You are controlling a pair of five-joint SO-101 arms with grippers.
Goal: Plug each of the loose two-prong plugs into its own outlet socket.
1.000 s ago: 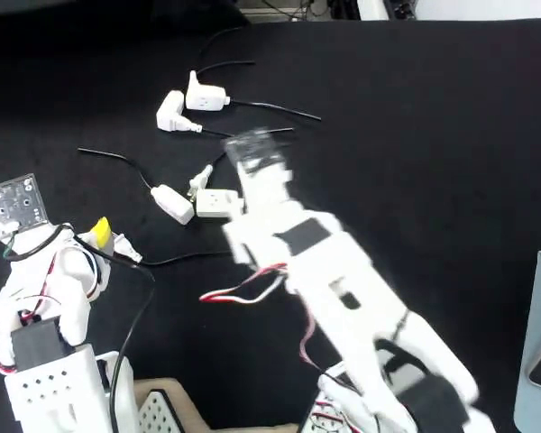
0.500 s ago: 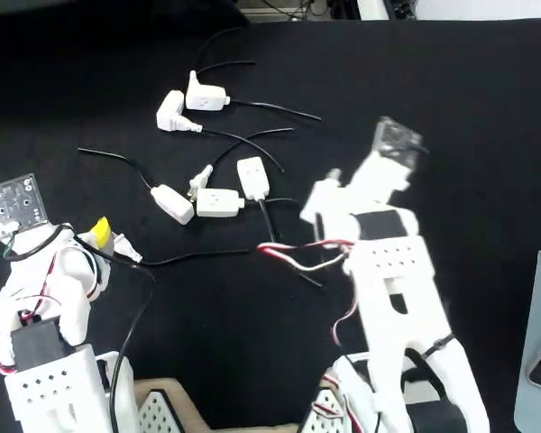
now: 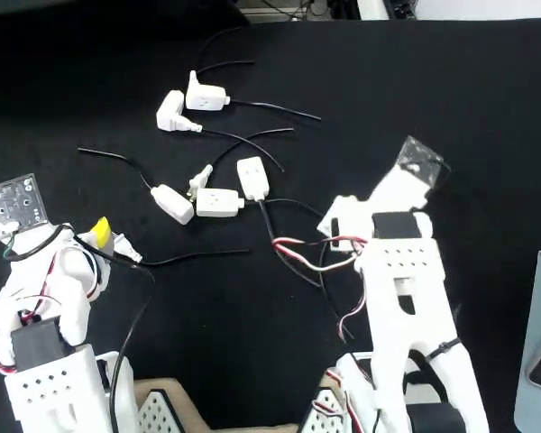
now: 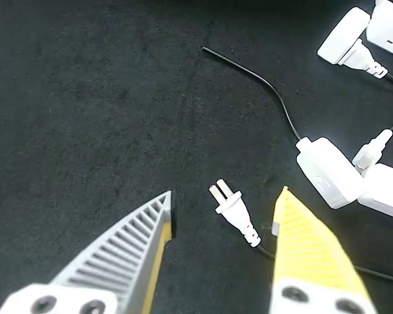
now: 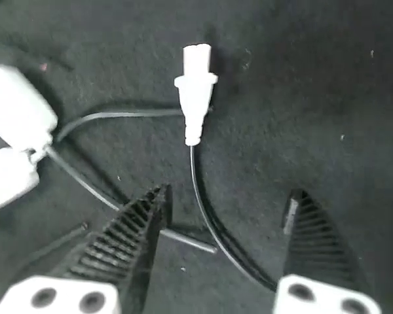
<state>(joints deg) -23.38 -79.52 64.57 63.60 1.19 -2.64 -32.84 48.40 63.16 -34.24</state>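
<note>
Left claw (image 4: 226, 194): fingers apart, hanging over a loose two-prong plug (image 4: 234, 210). The plug lies flat on the black tabletop (image 4: 85, 98), near-left of the middle socket block (image 3: 218, 203) and well apart from it. Its prongs are bare and its cord runs off under the yellow finger (image 4: 308, 248). Risk: closing here may catch the prongs or the thin neck rather than the body. The plug would then twist in the grip and meet a slot crooked.

Right claw (image 5: 228, 193): also apart, near-right of the socket block, above a second plug (image 5: 195, 98) and its cord (image 5: 203, 190). The plug sits ahead of the fingertips, with only cord between them. Risk: shutting now pinches cord, not plug.

Arm wires (image 3: 298, 253) droop across the black cords just beside the socket block. They look likely to snag and drag things.

The socket block and the neighbouring socket (image 3: 252, 178) lie loose and look light. A pushing plug would probably slide them unless they are braced.

Beyond the block, a far white pair (image 3: 194, 97) touch. Whether they are seated, I cannot tell.
</note>
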